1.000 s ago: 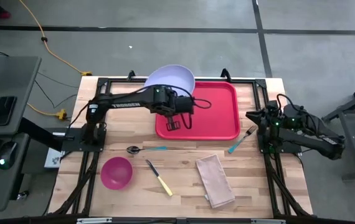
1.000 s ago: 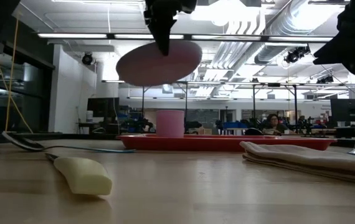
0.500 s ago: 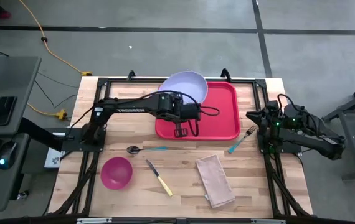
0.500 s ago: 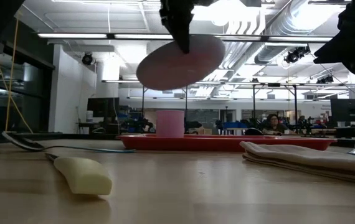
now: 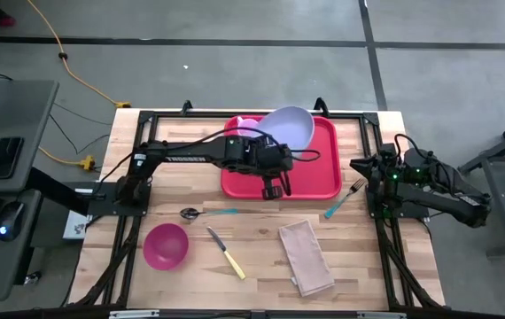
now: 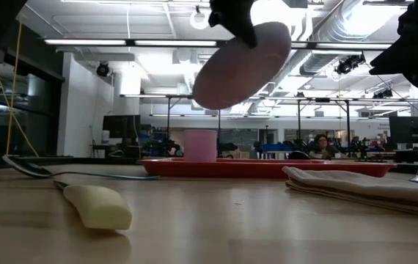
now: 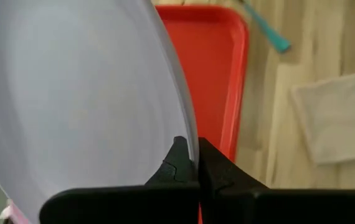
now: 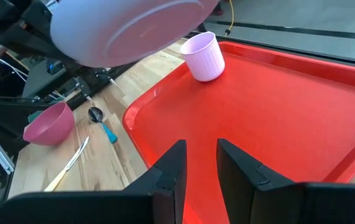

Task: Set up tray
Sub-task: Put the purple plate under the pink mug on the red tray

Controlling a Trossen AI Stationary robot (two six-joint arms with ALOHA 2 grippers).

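Note:
A round lavender plate (image 5: 288, 127) is in the air over the far part of the red tray (image 5: 310, 177), held by my left gripper (image 7: 193, 158), which is shut on its rim. In the low view the plate (image 6: 242, 66) is tilted, its right side higher. A pink ribbed cup (image 5: 244, 127) stands upright on the tray's far left corner. My right gripper (image 8: 201, 162) is open. It waits at the table's right edge (image 5: 357, 166), pointing at the tray (image 8: 277, 118) and touching nothing. My left gripper pinches the plate's rim (image 7: 187, 134) between its two fingers, on the plate's near side. The fingers (image 6: 244, 29) come from above, pointing down. The plate is lifted clear of the tray and slants below them.
On the bare wood near the tray lie a spoon (image 5: 190, 213), a yellow-handled knife (image 5: 227, 253), a folded beige napkin (image 5: 306, 258) and a teal-handled fork (image 5: 345, 199). A pink bowl (image 5: 166, 245) stands near the left front.
My left gripper has carried the plate toward the table's right, from beyond the tray's far left corner to over the tray's far middle. The plate has tipped more, its right side rising. The pink cup, hidden under the plate before, now shows.

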